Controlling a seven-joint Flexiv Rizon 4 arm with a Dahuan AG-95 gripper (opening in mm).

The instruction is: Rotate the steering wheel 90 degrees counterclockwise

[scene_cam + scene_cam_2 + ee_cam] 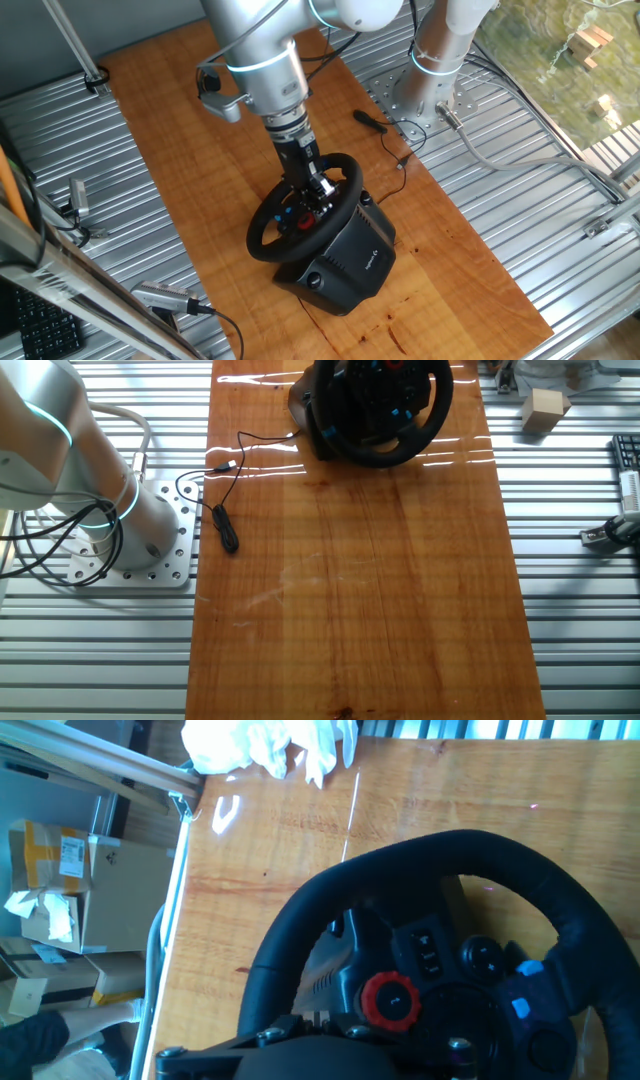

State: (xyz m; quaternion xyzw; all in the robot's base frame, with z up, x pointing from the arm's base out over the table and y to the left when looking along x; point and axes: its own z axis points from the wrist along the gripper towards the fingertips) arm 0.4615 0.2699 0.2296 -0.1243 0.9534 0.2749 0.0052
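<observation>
The black steering wheel (262, 228) sits on its boxy black base (350, 262) near the middle of the wooden board. In the other fixed view it is at the top edge (385, 456). My gripper (318, 190) reaches down inside the rim, at the hub with red and blue buttons. In the hand view the rim (300, 920) curves across the frame, with a red knob (390, 1001) and a blue button (521, 1007) on the hub. My gripper (313, 1018) shows at the bottom edge, fingers close together with nothing seen between them, right by the hub.
A small black bundle of cable (371, 120) lies on the board near the arm's mount (420, 95); it also shows in the other fixed view (228, 532). A wooden block (545, 410) and a white cloth (270, 745) lie beyond the wheel. Ribbed metal table surrounds the board (350, 590).
</observation>
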